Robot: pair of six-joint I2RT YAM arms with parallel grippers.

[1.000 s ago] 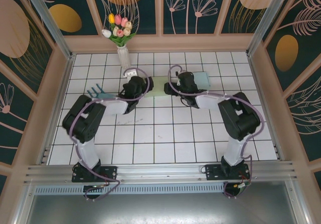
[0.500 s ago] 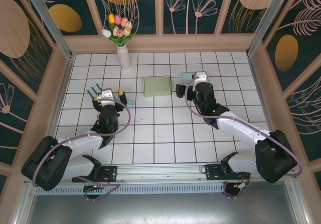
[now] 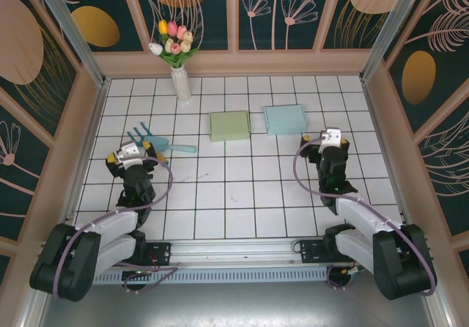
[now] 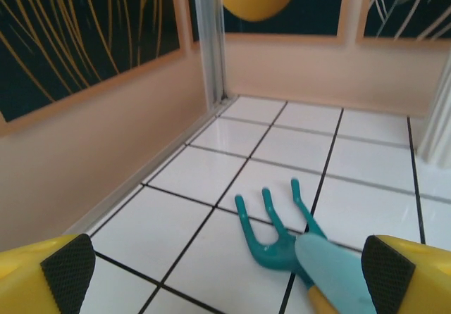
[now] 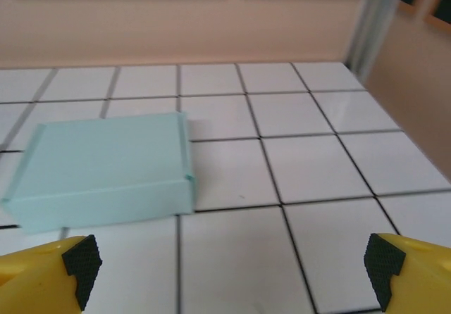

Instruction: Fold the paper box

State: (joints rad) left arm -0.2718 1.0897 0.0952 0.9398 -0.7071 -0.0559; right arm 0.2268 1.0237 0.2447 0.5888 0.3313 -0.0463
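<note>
From above, two flat paper boxes lie on the far half of the worktop, both folded shut, so their insides are hidden. The green box (image 3: pixel 229 126) sits about midway between the left and right edges. The blue box (image 3: pixel 285 119) lies just to its right, apart from it. A vase (image 3: pixel 181 85) holding tulips (image 3: pixel 173 39) stands by the far edge, left of the middle. A teal rake (image 3: pixel 150 138) lies toward the left edge. The left gripper (image 3: pixel 130 153) is just near of the rake, and the right gripper (image 3: pixel 331 139) is near of the blue box; neither touches a box.

At the left wrist, the fingers (image 4: pixel 67 265) are spread wide with nothing between them, and the rake's tines point toward the far-left corner.

At the right wrist, the fingers (image 5: pixel 384 263) are likewise spread and empty, with the blue box ahead and to the left.
</note>
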